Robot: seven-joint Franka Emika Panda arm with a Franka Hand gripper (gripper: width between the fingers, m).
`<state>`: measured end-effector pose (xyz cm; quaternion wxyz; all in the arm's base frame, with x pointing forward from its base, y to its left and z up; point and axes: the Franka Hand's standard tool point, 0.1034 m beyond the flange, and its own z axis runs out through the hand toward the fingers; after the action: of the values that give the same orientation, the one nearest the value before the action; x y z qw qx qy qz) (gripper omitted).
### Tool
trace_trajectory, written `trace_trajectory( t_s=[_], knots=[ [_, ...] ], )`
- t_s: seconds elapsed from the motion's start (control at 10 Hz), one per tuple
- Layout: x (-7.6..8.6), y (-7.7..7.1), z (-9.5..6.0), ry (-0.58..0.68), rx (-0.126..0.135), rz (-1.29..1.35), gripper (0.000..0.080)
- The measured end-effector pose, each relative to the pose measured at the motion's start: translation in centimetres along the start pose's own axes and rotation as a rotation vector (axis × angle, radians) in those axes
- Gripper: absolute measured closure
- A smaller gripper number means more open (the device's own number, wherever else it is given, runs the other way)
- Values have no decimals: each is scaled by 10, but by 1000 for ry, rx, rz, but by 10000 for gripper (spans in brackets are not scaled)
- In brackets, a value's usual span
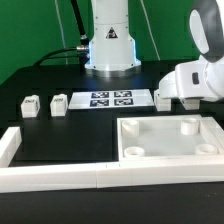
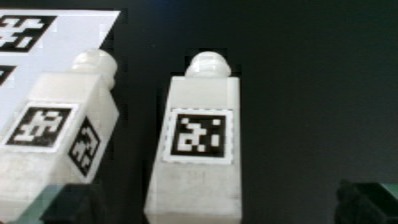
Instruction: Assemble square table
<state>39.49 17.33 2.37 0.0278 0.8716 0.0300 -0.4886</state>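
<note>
Legs and a tray sit on the black tabletop [image 1: 60, 135] in the exterior view. The white square tray [image 1: 170, 150] lies flat near the front edge, toward the exterior view's right corner. Leg 1 [image 1: 30, 105] and leg 2 [image 1: 58, 103] sit near the left edge. The marker board [image 1: 112, 98] lies in the middle. The claw [image 1: 178, 101] hangs just past the tray's far rim.

In the wrist view, the claw is wide open and holds nothing. Leg 4 [image 2: 199, 130] sits between its dark fingers [image 2: 54, 205]. Leg 3 [image 2: 63, 125] sits just beside it, near the marker board's corner.
</note>
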Motion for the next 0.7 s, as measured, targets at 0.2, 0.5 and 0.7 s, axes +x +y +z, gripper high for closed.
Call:
trace_trajectory(
  t_s=[0.2, 0.5, 0.7],
  knots=[
    [0, -3, 12, 0, -8, 1, 150],
    [-2, -3, 39, 19, -16, -17, 150],
    [-1, -4, 39, 23, -16, -19, 189]
  ],
)
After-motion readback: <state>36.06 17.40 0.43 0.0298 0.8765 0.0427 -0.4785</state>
